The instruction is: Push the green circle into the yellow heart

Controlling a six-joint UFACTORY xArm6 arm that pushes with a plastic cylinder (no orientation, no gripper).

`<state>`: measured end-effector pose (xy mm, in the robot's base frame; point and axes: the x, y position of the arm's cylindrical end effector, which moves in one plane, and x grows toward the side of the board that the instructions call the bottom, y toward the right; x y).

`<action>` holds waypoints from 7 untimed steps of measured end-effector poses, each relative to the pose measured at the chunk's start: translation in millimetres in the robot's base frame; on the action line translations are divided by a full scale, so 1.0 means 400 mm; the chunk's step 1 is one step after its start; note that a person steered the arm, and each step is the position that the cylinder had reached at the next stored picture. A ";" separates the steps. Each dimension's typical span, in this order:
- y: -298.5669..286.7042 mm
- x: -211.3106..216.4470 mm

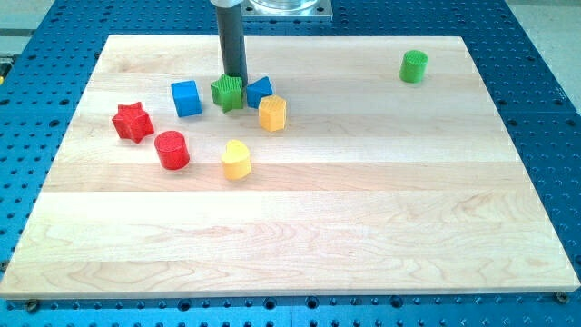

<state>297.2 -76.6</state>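
Observation:
The green circle (414, 65) stands alone near the view's top right of the wooden board. The yellow heart (236, 160) lies left of the board's middle, far from the circle. My tip (234, 75) is at the rod's lower end, touching the top edge of a green star (228, 93) at the view's upper left. The tip is far to the left of the green circle and above the yellow heart.
A blue cube (186, 98) is left of the green star. A blue triangular block (259, 90) and a yellow hexagon (271, 113) are right of it. A red star (132, 122) and a red cylinder (172, 150) lie further left. The board (363, 218) rests on a blue perforated table.

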 end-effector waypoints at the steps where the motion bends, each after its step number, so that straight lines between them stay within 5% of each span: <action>1: 0.065 -0.088; 3: 0.173 -0.215; 5: 0.515 -0.260; 7: 0.738 -0.124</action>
<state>247.8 218.5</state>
